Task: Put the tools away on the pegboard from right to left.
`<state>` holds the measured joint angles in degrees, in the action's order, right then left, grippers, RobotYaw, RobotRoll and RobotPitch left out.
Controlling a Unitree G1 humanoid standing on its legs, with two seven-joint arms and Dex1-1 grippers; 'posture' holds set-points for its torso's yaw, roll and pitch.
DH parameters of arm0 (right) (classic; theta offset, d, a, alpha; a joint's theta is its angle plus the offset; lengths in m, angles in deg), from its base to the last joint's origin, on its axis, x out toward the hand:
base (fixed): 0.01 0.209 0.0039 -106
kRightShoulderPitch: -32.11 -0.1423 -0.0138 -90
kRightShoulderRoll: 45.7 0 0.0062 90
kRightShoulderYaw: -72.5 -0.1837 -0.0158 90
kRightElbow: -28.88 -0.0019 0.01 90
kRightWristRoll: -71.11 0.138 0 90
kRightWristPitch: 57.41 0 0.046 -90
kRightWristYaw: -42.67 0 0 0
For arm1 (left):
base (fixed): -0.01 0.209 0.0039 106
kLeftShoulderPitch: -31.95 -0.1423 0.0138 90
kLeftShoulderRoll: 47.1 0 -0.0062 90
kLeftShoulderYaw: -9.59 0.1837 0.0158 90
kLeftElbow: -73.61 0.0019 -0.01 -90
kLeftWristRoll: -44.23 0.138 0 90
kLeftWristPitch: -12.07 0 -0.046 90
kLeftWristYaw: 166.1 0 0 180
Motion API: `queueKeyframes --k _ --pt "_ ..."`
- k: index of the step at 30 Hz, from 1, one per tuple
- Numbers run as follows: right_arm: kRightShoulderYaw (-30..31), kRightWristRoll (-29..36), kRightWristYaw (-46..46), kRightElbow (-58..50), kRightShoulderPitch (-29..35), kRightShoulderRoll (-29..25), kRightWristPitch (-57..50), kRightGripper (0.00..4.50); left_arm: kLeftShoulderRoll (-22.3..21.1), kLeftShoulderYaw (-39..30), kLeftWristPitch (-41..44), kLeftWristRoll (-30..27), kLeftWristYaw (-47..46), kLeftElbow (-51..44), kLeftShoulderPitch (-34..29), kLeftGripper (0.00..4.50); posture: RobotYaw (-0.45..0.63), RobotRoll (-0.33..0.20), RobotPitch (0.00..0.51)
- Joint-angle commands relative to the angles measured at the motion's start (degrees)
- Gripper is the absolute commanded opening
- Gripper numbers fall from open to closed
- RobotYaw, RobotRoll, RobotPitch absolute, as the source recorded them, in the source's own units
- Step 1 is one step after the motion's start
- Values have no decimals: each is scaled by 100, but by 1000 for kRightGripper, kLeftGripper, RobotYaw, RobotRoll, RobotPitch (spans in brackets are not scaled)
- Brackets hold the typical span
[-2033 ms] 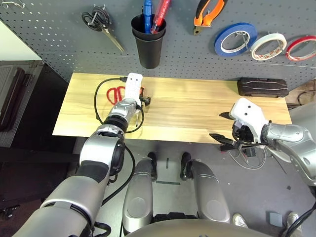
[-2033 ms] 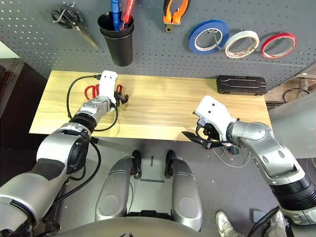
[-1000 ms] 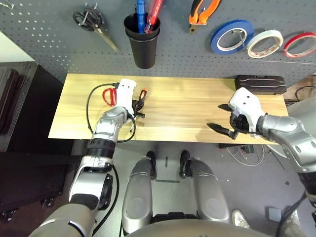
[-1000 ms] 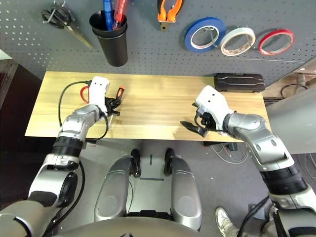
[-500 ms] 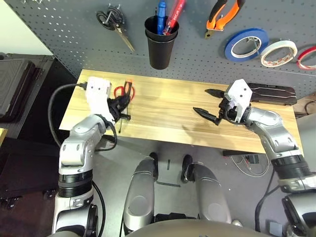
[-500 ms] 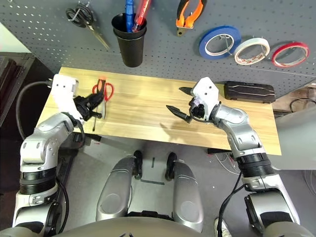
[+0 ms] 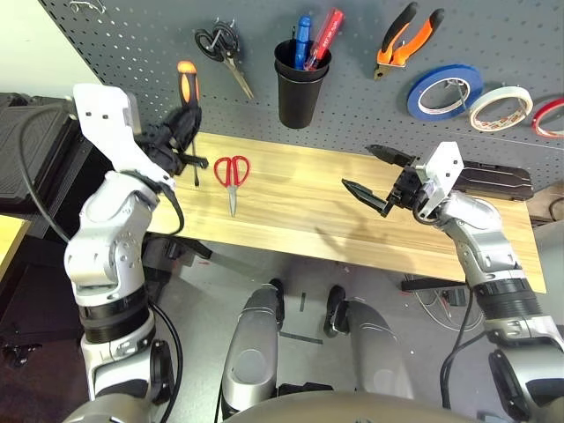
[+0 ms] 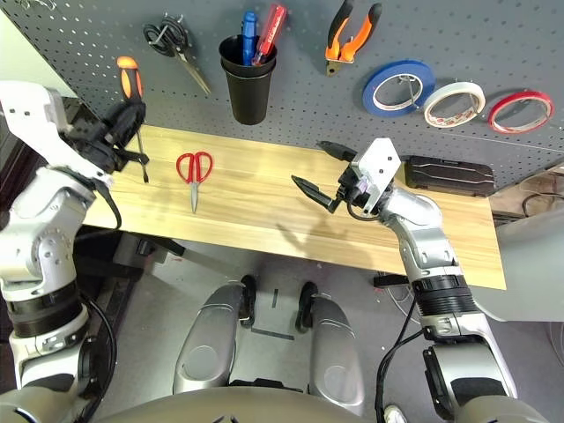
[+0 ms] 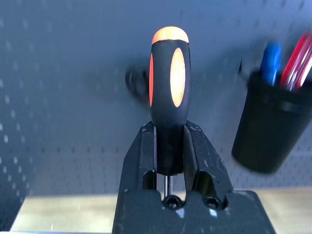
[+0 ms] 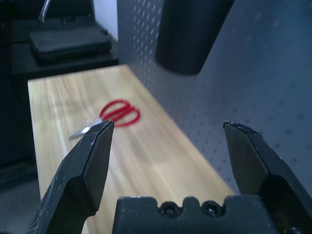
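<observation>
Behind the wooden table [image 7: 291, 211], the dark grey perforated pegboard [image 7: 132, 35] waits. My left gripper [image 9: 169, 161] clamps the slim black-and-orange-handled screwdriver [image 9: 169, 90] upright before it; my right gripper [image 10: 168, 141] hangs wide open, empty. Next, I judge, the screwdriver goes onto the pegboard; red-handled scissors [image 7: 232, 172] lie untouched.

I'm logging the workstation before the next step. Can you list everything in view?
Screwdriver: 1, black-orange, held upright in left pincer before the pegboard.
Red scissors: 1, on table, left part.
Black scissors: 1, hung on pegboard.
Cup: 1, black, on pegboard, holding blue and red tools.
Pliers: 1, orange-black, hung.
Tape rolls: blue, white, red, hung at right.
Case: 1, black, table's right rear.
Table: 1, wooden.
Left pincer: shut on screwdriver.
Right pincer: open, above table.
</observation>
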<state>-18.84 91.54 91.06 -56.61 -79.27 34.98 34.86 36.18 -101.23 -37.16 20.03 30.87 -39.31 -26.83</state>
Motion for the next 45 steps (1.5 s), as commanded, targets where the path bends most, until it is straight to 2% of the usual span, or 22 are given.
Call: queueKeyframes --k 1,12,22,32,38,45 --pt "-215 283 -23 -504 130 -169 -429 4500 -82 -53 241 -279 -188 -143 402 575 229 0 218" --pt "-644 1009 -144 -1501 140 -712 -1830 4500 -49 -67 582 -647 -718 313 1649 575 173 0 219" --pt "-957 1202 -229 -1446 86 -919 -2291 4500 433 65 184 -759 -1033 725 2517 575 140 0 220" --pt "-959 1117 -252 -1467 116 -980 -2291 4500 1170 358 -1084 -477 -1254 1396 2878 575 120 0 225" --pt "-951 1026 -367 -1425 56 -964 -2253 4500 1631 609 -2233 15 -1397 2394 3013 575 107 0 230" --pt "-936 887 -435 -1396 126 -964 -2168 4500 2112 712 -3238 270 -1482 3527 3293 575 84 0 234"
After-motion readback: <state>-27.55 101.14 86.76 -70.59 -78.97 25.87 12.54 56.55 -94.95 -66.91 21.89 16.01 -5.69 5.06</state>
